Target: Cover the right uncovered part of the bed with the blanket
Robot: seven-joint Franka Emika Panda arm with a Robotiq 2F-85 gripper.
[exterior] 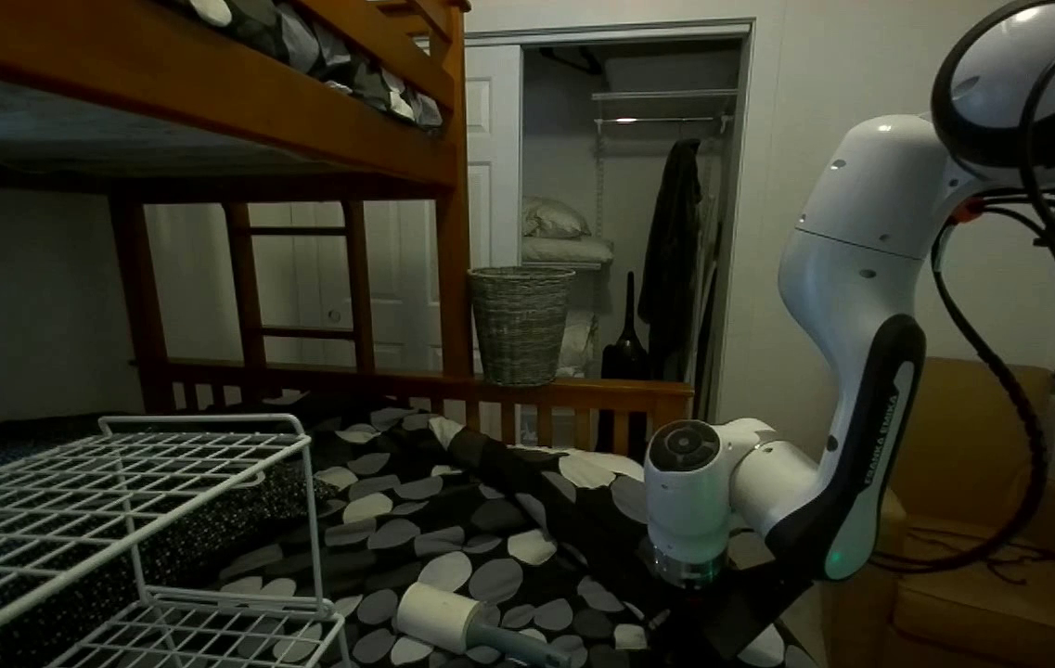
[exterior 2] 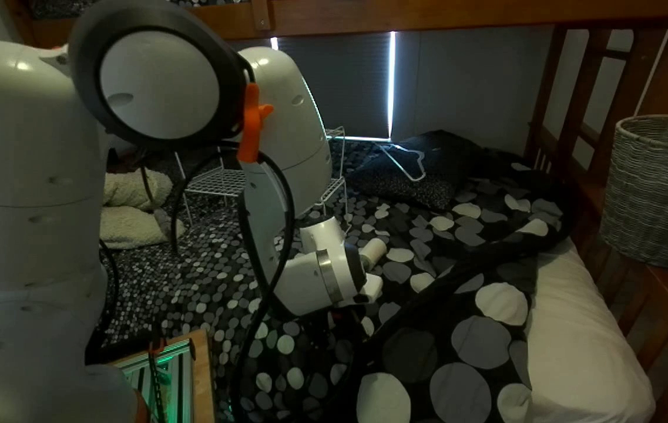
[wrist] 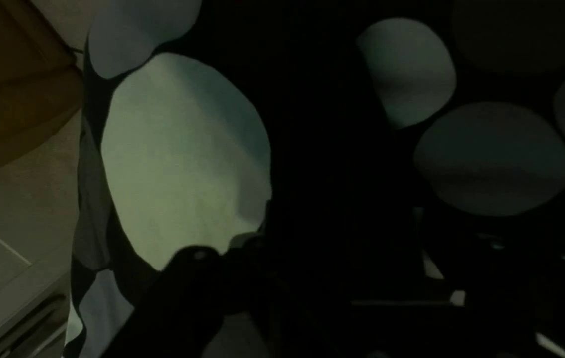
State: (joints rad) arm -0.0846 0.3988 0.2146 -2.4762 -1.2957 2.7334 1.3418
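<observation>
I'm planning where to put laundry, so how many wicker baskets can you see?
1. The wicker basket stands on the slatted end rail of the bed, showing in both exterior views. Another could be hidden behind the closet door.

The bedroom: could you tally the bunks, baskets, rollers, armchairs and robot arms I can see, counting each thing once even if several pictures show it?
Bunks: 2, the lower bunk and the upper bunk
Basket: 1
Roller: 1
Armchair: 1
Robot arm: 1
Total: 6
</observation>
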